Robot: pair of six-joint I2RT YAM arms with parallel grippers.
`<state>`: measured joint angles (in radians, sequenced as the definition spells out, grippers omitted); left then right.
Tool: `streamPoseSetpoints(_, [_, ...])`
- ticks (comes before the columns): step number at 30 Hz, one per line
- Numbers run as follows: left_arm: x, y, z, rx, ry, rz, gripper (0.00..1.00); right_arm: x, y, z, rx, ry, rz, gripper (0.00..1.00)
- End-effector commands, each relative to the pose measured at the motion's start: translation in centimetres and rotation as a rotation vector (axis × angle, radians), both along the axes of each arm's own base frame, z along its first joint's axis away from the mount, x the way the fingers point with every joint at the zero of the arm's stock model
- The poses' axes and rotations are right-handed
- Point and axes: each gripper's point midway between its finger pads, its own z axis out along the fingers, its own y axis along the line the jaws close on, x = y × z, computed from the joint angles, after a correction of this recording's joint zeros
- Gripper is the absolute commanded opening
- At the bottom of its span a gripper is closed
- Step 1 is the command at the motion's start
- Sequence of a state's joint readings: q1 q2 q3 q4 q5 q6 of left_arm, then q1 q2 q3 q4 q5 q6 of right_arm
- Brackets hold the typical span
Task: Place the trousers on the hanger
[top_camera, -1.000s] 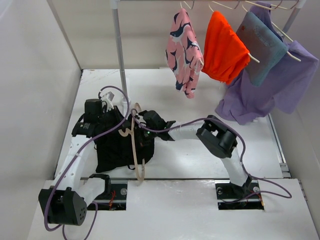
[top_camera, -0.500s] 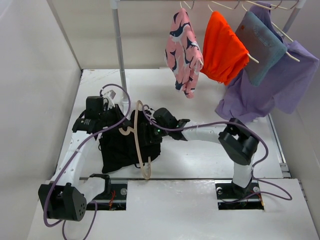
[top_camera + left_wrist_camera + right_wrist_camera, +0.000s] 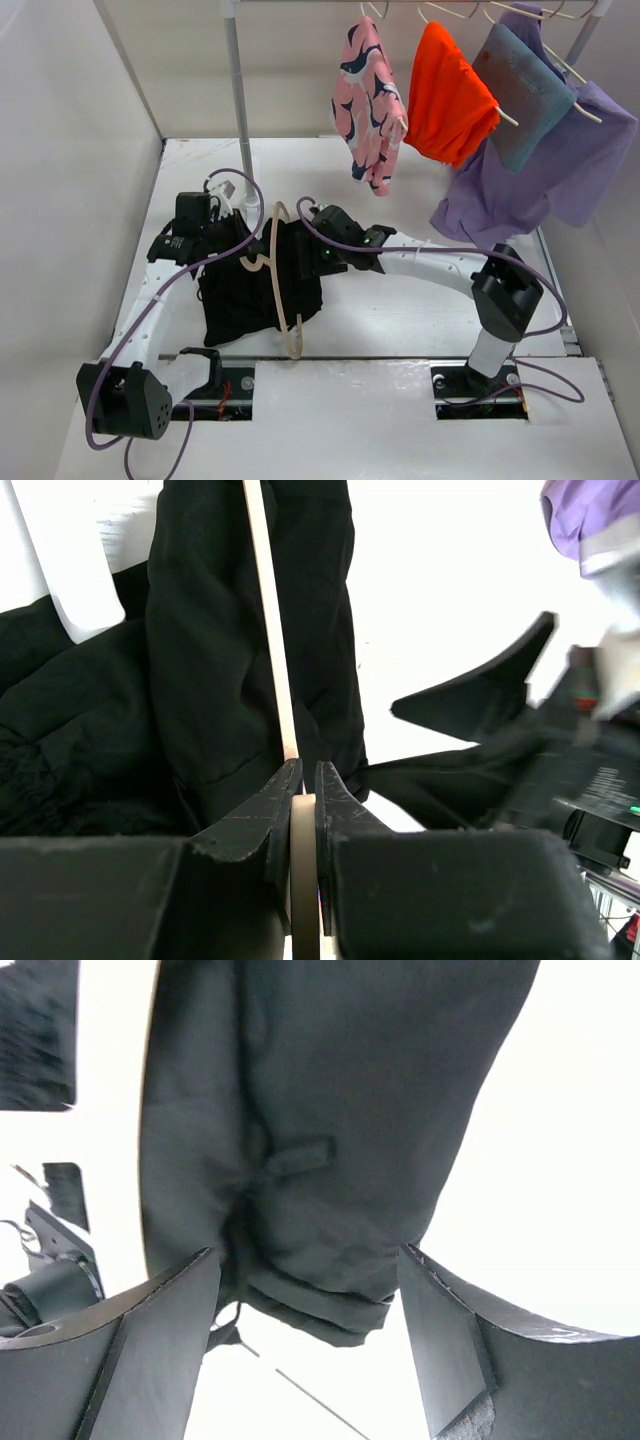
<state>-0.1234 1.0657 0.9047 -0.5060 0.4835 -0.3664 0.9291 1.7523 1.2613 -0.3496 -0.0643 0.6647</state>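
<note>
The black trousers hang draped over the pale wooden hanger, which stands upright above the table at left of centre. My left gripper is shut on the hanger; its fingertips pinch the thin wood, with black cloth falling on both sides of the bar. My right gripper is open just right of the hanger. In the right wrist view the trousers hang just beyond my spread gripper, their lower fold between the fingertips and touching neither finger.
A garment rail runs along the back, its pole standing behind the left gripper. On it hang a pink patterned garment, an orange one, a grey-blue one and a purple one. Walls close in the table at left and right.
My right gripper has opened and let go of the trousers, and its arm has drawn back. Hanger and trousers have shifted slightly right. The left gripper keeps its hold.
</note>
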Motion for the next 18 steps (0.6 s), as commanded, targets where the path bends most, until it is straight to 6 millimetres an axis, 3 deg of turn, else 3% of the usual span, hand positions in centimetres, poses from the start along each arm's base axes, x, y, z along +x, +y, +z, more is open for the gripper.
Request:
streamPoseSetpoints(1, [0.9, -0.3, 2.0, -0.005, -0.068, -0.021, 0.00, 1.2, 1.0, 5.8, 0.057, -0.131, -0.015, 0.77])
streamPoseSetpoints(7, [1.1, -0.4, 2.0, -0.016, -0.060, -0.010, 0.00, 0.2, 3.4, 8.0, 0.150, -0.162, 0.070, 0.78])
streamPoseSetpoints(10, [1.1, -0.4, 1.7, -0.016, -0.058, -0.010, 0.00, -0.2, 4.7, 7.2, 0.181, -0.129, 0.104, 0.78])
streamPoseSetpoints(11, [0.9, -0.6, 1.4, -0.027, -0.043, -0.010, 0.00, -0.3, 5.4, 7.7, 0.211, -0.135, 0.103, 0.78])
streamPoseSetpoints(12, [1.0, -0.6, 1.5, -0.038, -0.057, -0.001, 0.00, -0.3, 5.8, 6.8, 0.208, -0.122, 0.113, 0.77])
streamPoseSetpoints(18, [0.8, -0.9, 1.6, -0.058, -0.056, 0.003, 0.00, -0.1, 9.0, 5.8, 0.273, -0.062, 0.148, 0.65])
